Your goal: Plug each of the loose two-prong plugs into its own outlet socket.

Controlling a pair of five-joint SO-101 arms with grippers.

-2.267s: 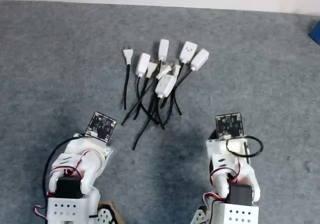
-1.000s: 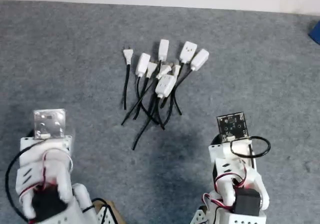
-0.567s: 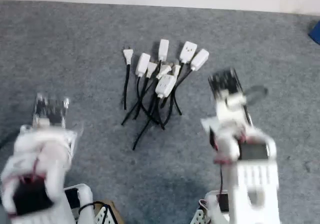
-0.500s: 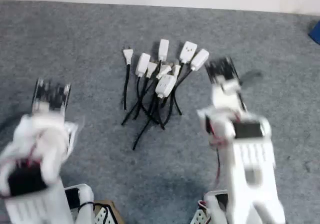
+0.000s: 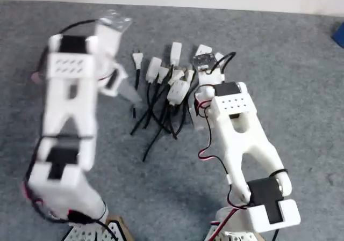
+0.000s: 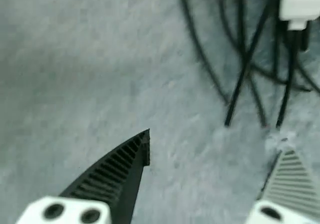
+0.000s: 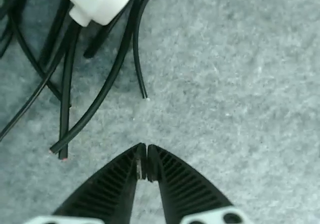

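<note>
Left arm (image 5: 67, 96) is stretched out along the left of the pile. The left gripper (image 6: 212, 156) is spread wide and empty over the grey tabletop (image 6: 75, 59), just beside black cable ends (image 6: 227, 121). Right arm (image 5: 239, 125) is stretched to the pile's right side, with the right gripper (image 7: 145, 161) pinched closed on nothing, near a cable tip (image 7: 144, 96). The plug pile (image 5: 171, 82) has white bodies and short black cables, tangled mid-tabletop. One two-slot socket (image 6: 299, 2) lies on the cables.
</note>
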